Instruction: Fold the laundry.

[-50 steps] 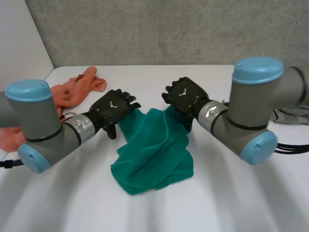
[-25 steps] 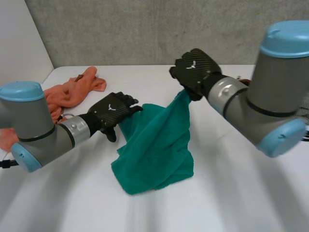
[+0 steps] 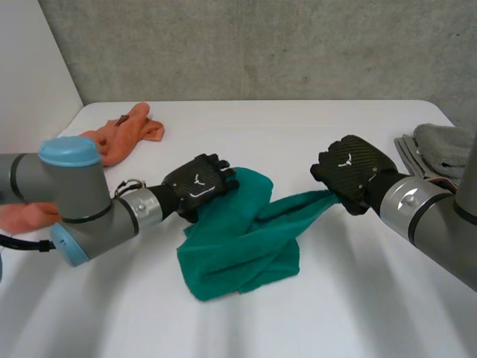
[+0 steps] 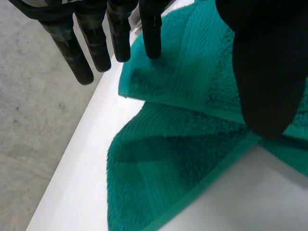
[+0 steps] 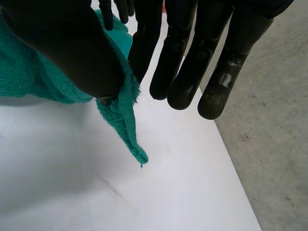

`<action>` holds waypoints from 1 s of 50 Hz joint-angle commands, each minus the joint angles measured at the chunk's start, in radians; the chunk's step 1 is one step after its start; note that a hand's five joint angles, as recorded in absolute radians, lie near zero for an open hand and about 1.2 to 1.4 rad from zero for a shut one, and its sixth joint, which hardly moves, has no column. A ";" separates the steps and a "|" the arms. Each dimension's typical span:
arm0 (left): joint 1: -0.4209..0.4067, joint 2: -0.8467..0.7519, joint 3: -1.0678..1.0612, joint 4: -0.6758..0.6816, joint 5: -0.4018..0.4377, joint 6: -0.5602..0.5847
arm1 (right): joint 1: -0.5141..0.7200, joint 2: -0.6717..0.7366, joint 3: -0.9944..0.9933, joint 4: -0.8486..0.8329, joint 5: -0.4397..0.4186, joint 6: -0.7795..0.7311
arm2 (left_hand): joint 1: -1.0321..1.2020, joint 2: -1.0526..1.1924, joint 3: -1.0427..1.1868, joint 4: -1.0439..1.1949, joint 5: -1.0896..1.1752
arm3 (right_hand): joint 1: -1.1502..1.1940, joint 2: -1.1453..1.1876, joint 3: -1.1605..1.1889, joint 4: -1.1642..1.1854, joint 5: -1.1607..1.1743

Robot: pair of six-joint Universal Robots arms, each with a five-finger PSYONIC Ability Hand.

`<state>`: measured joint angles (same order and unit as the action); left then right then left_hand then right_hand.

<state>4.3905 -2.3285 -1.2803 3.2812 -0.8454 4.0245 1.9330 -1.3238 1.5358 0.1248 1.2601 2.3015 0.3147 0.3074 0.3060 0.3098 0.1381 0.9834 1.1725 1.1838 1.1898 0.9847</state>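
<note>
A green towel [image 3: 238, 242] lies crumpled in the middle of the white table [image 3: 358, 298]. One corner is drawn out to the right, just above the table. My right hand [image 3: 350, 173] holds that corner. In the right wrist view its thumb [image 5: 67, 48] pinches the towel [image 5: 122, 113] against the fingers, and the tip of the corner hangs below. My left hand [image 3: 200, 186] rests over the towel's far left part. In the left wrist view its fingers [image 4: 120, 33] are straight above the towel [image 4: 192, 96], with the thumb [image 4: 269, 72] beside them.
An orange cloth [image 3: 119, 138] lies at the back left of the table. A second orange piece [image 3: 22, 216] shows behind my left arm. Folded grey laundry [image 3: 441, 145] sits at the right edge. A concrete wall stands behind the table.
My right hand has swung right, drawing the towel's corner out sideways. My left hand has slid right onto the towel.
</note>
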 commanded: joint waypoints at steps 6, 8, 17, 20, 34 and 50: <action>-0.032 -0.045 0.041 0.005 -0.008 -0.004 | 0.001 0.006 0.035 -0.028 -0.004 0.003 | 0.714 0.721 0.722 0.719 0.716 | 0.413 0.224 0.213 0.207 0.237; -0.037 -0.037 0.053 0.009 -0.015 -0.005 | 0.000 0.006 0.035 -0.036 0.001 0.003 | 0.949 0.957 0.958 0.954 0.951 | 0.413 0.224 0.213 0.207 0.237; -0.029 0.101 0.044 0.017 -0.141 -0.065 | -0.065 0.008 -0.058 -0.037 0.041 0.042 | 1.082 1.089 1.090 1.087 1.084 | 0.413 0.224 0.213 0.207 0.237; -0.008 0.147 0.023 0.011 -0.165 -0.096 | -0.069 0.008 -0.091 -0.022 0.059 0.058 | 1.082 1.089 1.090 1.087 1.084 | 0.413 0.224 0.213 0.207 0.237; 0.041 0.262 -0.146 0.014 0.057 -0.220 | -0.063 0.020 -0.108 0.044 0.070 0.062 | -0.007 0.000 0.001 -0.002 -0.005 | 0.413 0.224 0.213 0.207 0.237; -0.029 0.003 0.013 -0.035 0.075 -0.185 | -0.066 0.048 -0.034 0.027 0.061 0.064 | 0.134 0.141 0.142 0.139 0.136 | 0.413 0.224 0.213 0.207 0.237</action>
<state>4.3749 -2.2730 -1.3104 3.2615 -0.7645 3.8205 1.8698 -1.2760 1.4948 0.1584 1.3244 2.3658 0.3355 0.3366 0.3313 0.3323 0.1656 0.9834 1.1725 1.1838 1.1897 0.9861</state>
